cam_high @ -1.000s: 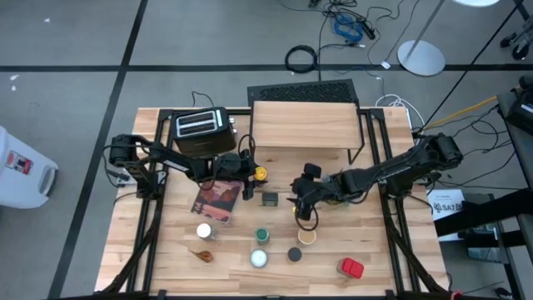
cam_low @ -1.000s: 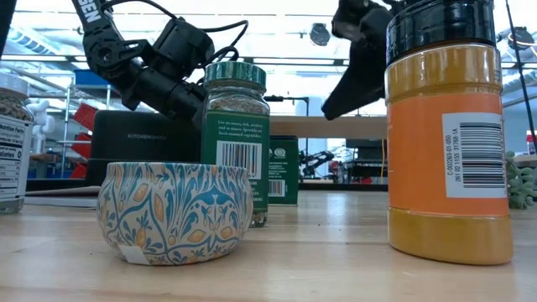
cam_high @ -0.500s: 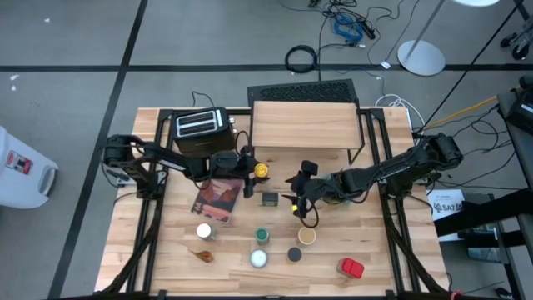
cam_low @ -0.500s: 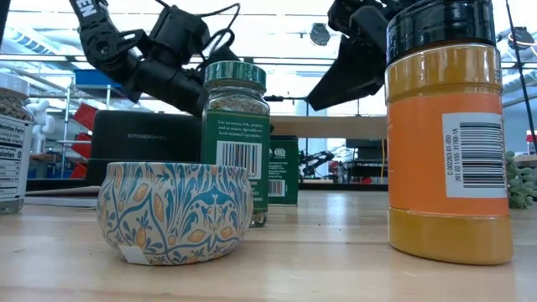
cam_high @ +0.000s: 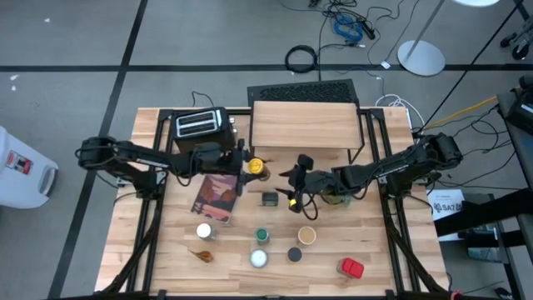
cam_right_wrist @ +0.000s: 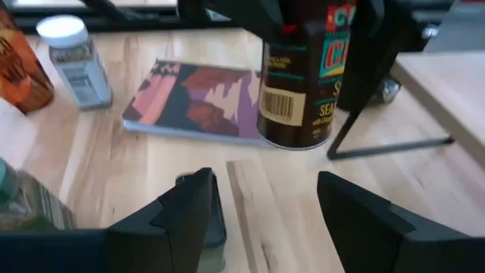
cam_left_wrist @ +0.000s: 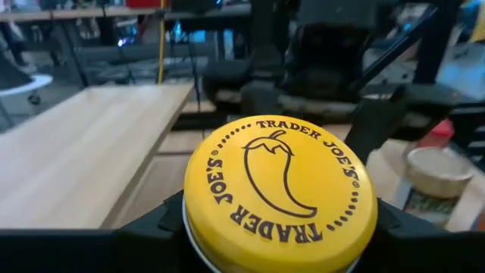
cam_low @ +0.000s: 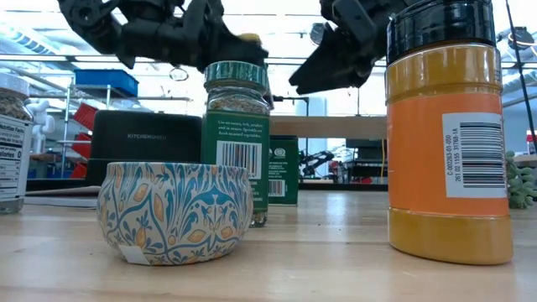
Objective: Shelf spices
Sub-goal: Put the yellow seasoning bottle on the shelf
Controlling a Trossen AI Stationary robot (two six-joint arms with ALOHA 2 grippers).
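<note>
Yellow-lidded spice jar (cam_left_wrist: 280,193) clamped in left end effector (cam_high: 242,166) — aloft; right end effector (cam_high: 292,188) empty, spread

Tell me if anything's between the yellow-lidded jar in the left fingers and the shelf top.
Nothing visible. The left gripper holds the yellow-lidded jar just off the shelf's front left corner, and the wooden top is bare there. The toaster sits off to the side.

From my remote station: grey tiled floor (cam_high: 67,33) crossed by dark seams, coiled black cable (cam_high: 301,58), round white stand base (cam_high: 420,57).
</note>
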